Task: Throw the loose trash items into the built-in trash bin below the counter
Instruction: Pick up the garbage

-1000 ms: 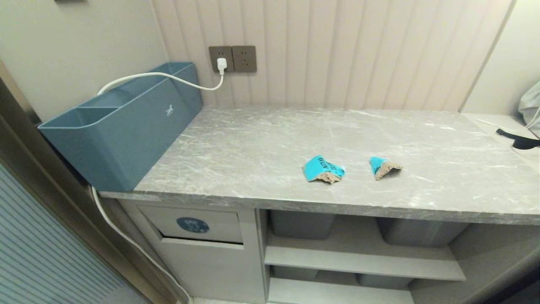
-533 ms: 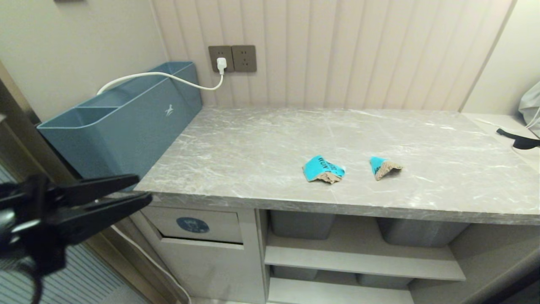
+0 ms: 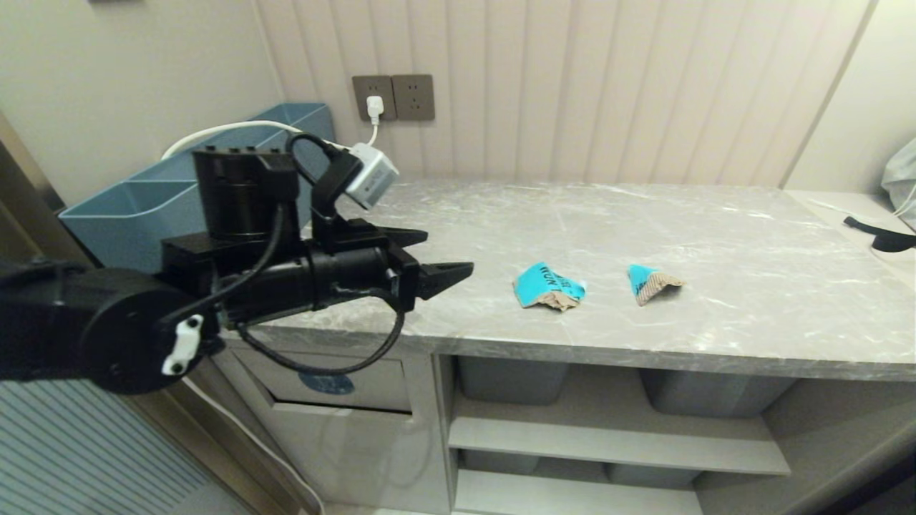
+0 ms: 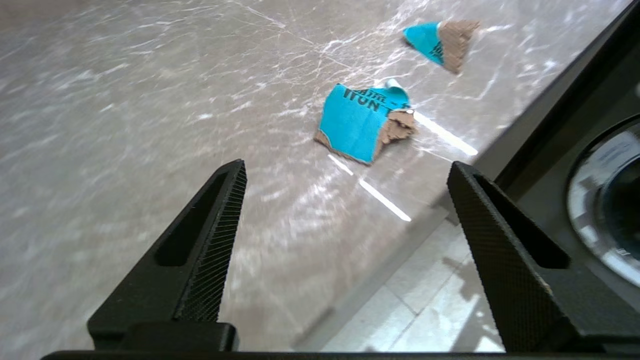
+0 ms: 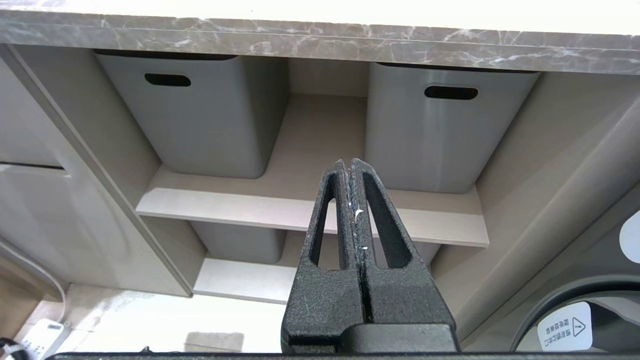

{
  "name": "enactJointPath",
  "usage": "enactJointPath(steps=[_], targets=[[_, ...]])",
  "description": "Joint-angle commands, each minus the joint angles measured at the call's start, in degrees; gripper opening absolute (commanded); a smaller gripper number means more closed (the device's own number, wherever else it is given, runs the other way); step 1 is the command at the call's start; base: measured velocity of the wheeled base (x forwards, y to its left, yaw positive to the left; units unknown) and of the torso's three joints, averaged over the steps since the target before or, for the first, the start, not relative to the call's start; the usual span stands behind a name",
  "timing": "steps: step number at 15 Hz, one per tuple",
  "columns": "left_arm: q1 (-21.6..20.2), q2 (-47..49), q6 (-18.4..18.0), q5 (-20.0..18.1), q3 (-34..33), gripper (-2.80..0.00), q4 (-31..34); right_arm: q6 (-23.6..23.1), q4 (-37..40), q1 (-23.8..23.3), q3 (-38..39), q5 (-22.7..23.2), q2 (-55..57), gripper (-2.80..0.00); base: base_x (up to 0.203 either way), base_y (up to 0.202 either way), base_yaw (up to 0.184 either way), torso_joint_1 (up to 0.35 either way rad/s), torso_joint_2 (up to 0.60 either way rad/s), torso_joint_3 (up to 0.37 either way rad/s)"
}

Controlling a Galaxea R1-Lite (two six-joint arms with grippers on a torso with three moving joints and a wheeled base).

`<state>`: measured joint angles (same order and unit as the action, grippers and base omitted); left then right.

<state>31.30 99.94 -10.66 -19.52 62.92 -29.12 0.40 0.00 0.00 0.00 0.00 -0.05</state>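
Two torn cardboard scraps (image 3: 548, 285) lie on the counter (image 3: 444, 236), turquoise faces up; left gripper (image 4: 345, 170) spread wide; right gripper (image 5: 351, 165) pressed together.

Two cardboard scraps lie side by side near the front edge of the table (image 3: 644, 214), the larger scrap (image 3: 547, 285) left of the smaller scrap (image 3: 650, 282). The left hand (image 3: 436, 257) hangs over the table's left part, left of both. A divided box (image 3: 143, 207) stands at the far left end. Below it sits the trash bin flap (image 3: 358, 383), with tubs (image 3: 512, 383) on shelves to its right.
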Motion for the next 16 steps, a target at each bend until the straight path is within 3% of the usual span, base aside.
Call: enactJointPath(steps=[1,4,11,14,16], targets=[[0.96,7.93,-1.20,0.05,4.73,0.00,-0.24,-0.05,0.00,0.01,0.00,0.00,-0.04,-2.80,0.000,0.000,0.000,0.000,0.00,0.000],[2.45,15.61,-3.19,0.88,13.65,0.00,-0.24,-0.05,0.00,0.01,0.00,0.00,-0.04,-2.80,0.000,0.000,0.000,0.000,0.00,0.000],[7.44,30.45,-4.16,3.61,33.44,0.00,0.46,-0.05,0.00,0.00,0.00,0.00,-0.04,-2.80,0.000,0.000,0.000,0.000,0.00,0.000],[8.95,32.44,-4.46,7.15,35.17,0.00,0.84,-0.05,0.00,0.09,0.00,0.00,-0.04,-2.80,0.000,0.000,0.000,0.000,0.00,0.000],[9.18,33.08,-4.46,7.39,35.43,0.00,1.76,-0.05,0.00,0.00,0.00,0.00,-0.04,-2.80,0.000,0.000,0.000,0.000,0.00,0.000]])
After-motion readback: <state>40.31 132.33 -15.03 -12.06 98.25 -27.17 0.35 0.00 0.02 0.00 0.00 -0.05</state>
